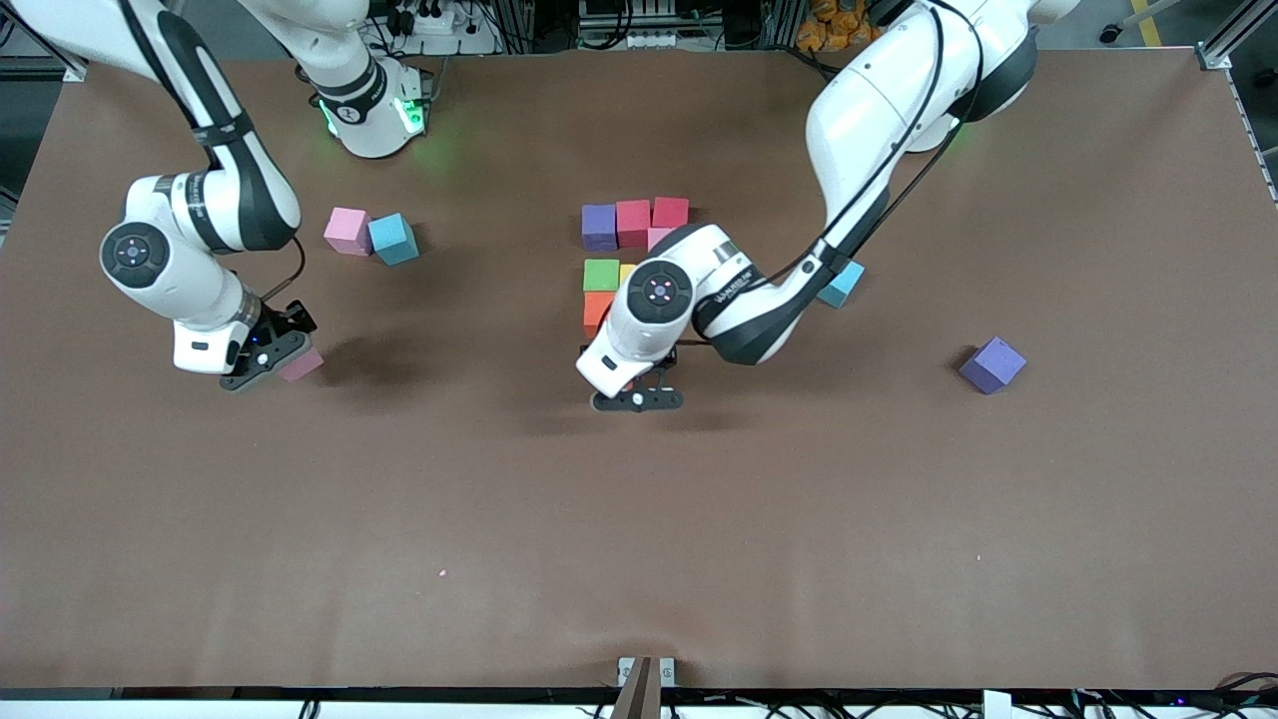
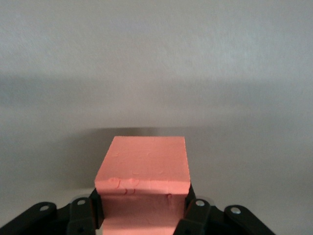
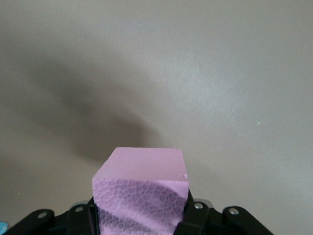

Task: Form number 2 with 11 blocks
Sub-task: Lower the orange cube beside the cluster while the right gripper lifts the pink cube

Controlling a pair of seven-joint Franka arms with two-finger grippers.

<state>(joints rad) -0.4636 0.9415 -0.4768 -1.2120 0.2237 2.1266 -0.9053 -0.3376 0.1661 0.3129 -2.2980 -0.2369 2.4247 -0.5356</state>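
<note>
The brown counter (image 1: 639,519) is carrying the half-built number 2 (image 1: 627,250) near its middle: purple, two red, pink, green, yellow, orange cubes touching each other. The left tool (image 1: 639,399) is grasping an orange block (image 2: 144,169) over bare counter just nearer the camera than the digit. The right tool (image 1: 262,361), at the right arm's end, is clenching a pink block (image 3: 142,188). A loose purple cube (image 1: 991,364) is lying toward the left arm's end, a pink cube (image 1: 346,230) & a blue one (image 1: 393,239) touching, another blue cube (image 1: 841,284) beside the left arm.

even overhead light is seen on the table (image 1: 639,519); soft shadows are cast beneath both arms; the wrist views are washed pale, with nearby cubes slightly blurred.
</note>
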